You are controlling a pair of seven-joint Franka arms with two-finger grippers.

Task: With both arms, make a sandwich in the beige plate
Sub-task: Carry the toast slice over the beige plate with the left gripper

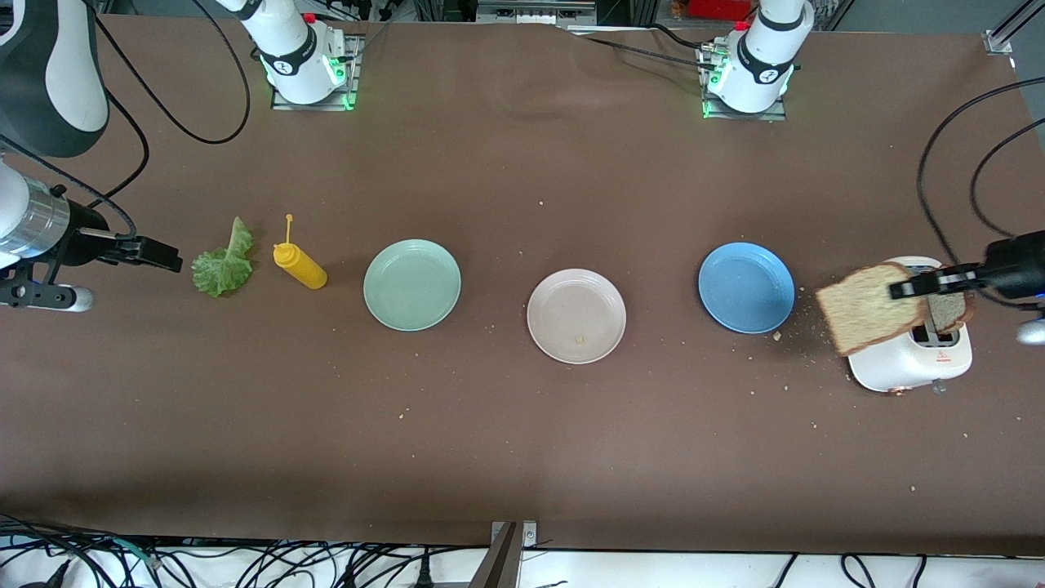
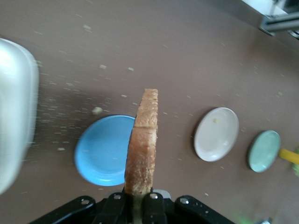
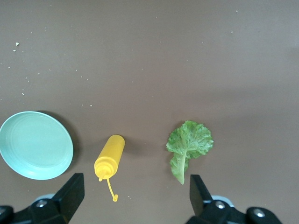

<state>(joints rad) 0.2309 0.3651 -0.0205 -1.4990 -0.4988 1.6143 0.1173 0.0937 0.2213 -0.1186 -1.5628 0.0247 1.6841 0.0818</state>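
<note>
Pale plain white bread slice (image 1: 864, 317) hangs pinched at its crust in the left end effector (image 1: 921, 287), over the white toaster (image 1: 914, 359) at the left arm's end of the brown tabletop (image 1: 522, 425); a 2nd slice (image 1: 947, 309) stands in the toaster's slot. Round pale beige plate (image 1: 576, 316) sits bare between the blue plate (image 1: 746, 287) and the mint-green plate (image 1: 412, 284). Nearer the right arm's end lie the yellow squeeze bottle (image 1: 299, 265) and the ruffled green lettuce leaf (image 1: 224, 264). Beside the leaf hovers the right end effector (image 3: 135, 198), fingers spread wide.

No readable text; toaster (image 1: 910, 359) bears tiny red mark, illegible
</note>
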